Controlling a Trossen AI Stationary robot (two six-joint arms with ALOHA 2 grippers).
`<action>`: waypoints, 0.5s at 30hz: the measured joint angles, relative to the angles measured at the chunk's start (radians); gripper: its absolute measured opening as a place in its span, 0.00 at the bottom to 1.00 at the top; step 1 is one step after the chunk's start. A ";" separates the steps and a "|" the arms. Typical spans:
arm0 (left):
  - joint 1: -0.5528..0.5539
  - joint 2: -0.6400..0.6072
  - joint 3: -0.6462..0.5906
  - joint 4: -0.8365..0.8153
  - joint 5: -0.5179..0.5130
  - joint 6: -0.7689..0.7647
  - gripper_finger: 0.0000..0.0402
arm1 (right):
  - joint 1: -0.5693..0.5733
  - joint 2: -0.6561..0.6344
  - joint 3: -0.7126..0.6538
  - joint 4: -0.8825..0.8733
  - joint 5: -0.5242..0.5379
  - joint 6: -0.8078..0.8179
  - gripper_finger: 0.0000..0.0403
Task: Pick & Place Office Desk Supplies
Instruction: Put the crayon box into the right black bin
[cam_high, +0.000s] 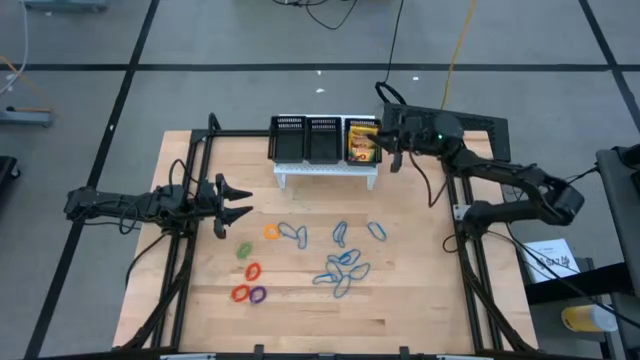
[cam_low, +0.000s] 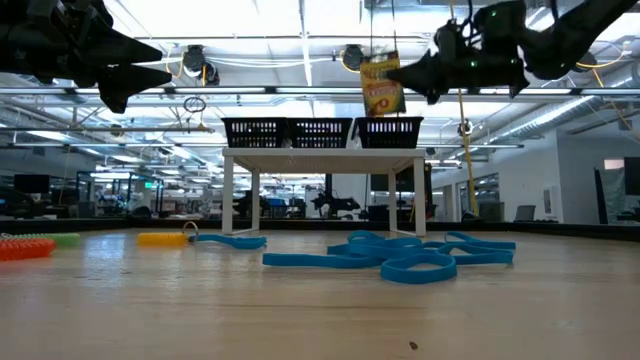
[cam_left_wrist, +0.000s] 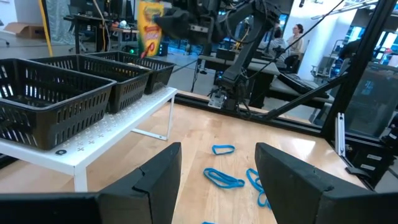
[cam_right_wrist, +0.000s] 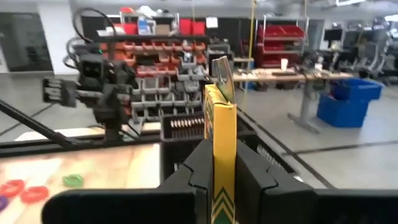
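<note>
Here, the right gripper (cam_high: 383, 138) hangs above the right-hand compartment of the black mesh organiser (cam_high: 322, 140), its fingers (cam_right_wrist: 249, 171) clenched on a yellow-and-green crayon box (cam_low: 381, 85). In the low view the box dangles upright in the air, clear of the organiser's rim, which stands on a small white stand (cam_low: 322, 158) at the back of the wooden desk (cam_high: 420, 290). From above, more yellow and green packaging (cam_high: 360, 147) shows inside that same right-hand compartment, though how many boxes lie there cannot be told; the other two compartments appear dark.

The left gripper (cam_high: 238, 201) waits over the left side of the desk, raised off the surface, its fingers (cam_left_wrist: 292, 180) spread apart and grasping nothing.

Thin blue loops (cam_high: 342, 270) lie scattered over the middle of the desk, several overlapping in a loose heap, with single ones (cam_high: 376, 231) nearer the stand. To the left of them sit the small coloured loops: an orange loop (cam_high: 271, 232), a green loop (cam_high: 243, 250), a red loop (cam_high: 253, 271), a second red loop (cam_high: 240, 293) and a purple loop (cam_high: 258, 295), the last two just beside each other.

A seated person (cam_left_wrist: 293, 38) shows far off in the room beyond the desk, in the left wrist view.
</note>
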 joint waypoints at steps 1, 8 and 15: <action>0.000 0.000 0.000 0.000 0.000 0.000 0.54 | -0.001 0.009 0.000 0.000 -0.011 0.000 0.06; 0.000 0.000 0.000 0.000 0.000 0.000 0.54 | 0.001 0.042 -0.005 -0.002 -0.098 0.013 0.06; 0.000 0.000 0.000 0.000 0.000 0.000 0.54 | 0.001 0.040 -0.068 0.043 -0.098 0.014 0.06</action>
